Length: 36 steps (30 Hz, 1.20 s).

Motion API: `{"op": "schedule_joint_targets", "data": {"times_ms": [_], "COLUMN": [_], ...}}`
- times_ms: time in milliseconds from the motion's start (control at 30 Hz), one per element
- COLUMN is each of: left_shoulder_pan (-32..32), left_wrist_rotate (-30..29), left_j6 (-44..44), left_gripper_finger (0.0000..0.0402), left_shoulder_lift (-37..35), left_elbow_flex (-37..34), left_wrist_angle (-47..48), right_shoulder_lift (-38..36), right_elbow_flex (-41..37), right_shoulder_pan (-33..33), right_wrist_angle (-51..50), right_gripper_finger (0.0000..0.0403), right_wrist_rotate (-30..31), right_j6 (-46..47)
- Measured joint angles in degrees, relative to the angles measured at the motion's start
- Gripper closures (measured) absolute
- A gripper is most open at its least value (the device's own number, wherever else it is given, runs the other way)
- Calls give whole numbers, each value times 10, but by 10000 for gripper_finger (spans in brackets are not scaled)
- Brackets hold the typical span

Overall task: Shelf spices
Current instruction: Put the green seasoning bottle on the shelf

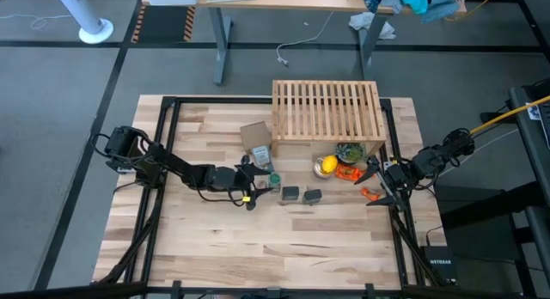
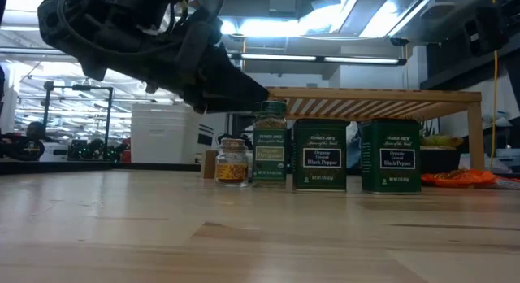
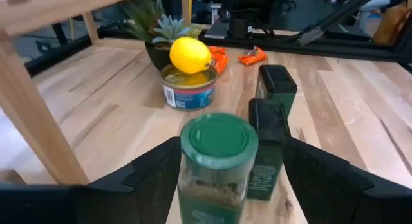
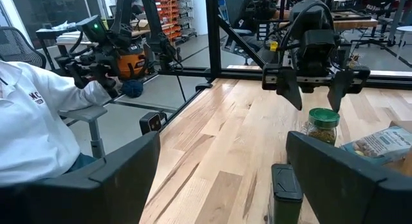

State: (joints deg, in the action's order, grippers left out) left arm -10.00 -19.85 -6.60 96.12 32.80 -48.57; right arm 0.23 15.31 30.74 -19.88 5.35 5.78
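The green bottle (image 3: 217,161) stands upright on the table, with its green lid (image 4: 324,116) on top. My left gripper (image 3: 232,147) is open and reaches level from the table's left, one finger on each side of the bottle's top; a gap shows at one finger. In the low view the small glass jar (image 2: 231,161) stands beside the bottle. Two dark tins (image 2: 319,155) (image 2: 391,157) stand in a row to the bottle's right. The wooden shelf (image 1: 326,110) stands behind them. My right gripper (image 1: 375,183) waits open at the table's right edge.
A yellow lemon (image 3: 190,55) sits on a round can (image 3: 188,90) in front of the shelf, beside a potted plant (image 1: 350,151) and orange packets (image 3: 251,55). A brown cardboard box (image 1: 256,136) stands left of the shelf. A blue-and-white packet (image 4: 380,143) lies near the bottle. A person (image 4: 32,121) sits beyond the table.
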Motion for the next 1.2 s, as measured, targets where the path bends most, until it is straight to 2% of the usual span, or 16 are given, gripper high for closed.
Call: {"op": "schedule_joint_targets", "data": {"times_ms": [267,500,767,900,1200], "left_shoulder_pan": [2,21,26,25,38], "left_wrist_rotate": [0,0,19,46,52], "left_j6": [22,0,-4,-4,32], "left_gripper_finger": [141,141,141,141,141], "left_shoulder_lift": [0,0,6,42,151], "left_elbow_flex": [11,11,11,16,96], "left_wrist_angle": [5,47,41,7,6], "right_shoulder_lift": [0,0,0,0,0], "right_elbow_flex": [0,0,0,0,0], "right_shoulder_pan": [0,0,0,0,0], "right_wrist_angle": [0,0,0,0,0], "right_gripper_finger": [59,59,59,59,59], "right_wrist_rotate": [0,0,0,0,0], "right_j6": [0,-1,-1,-1,-1]}}
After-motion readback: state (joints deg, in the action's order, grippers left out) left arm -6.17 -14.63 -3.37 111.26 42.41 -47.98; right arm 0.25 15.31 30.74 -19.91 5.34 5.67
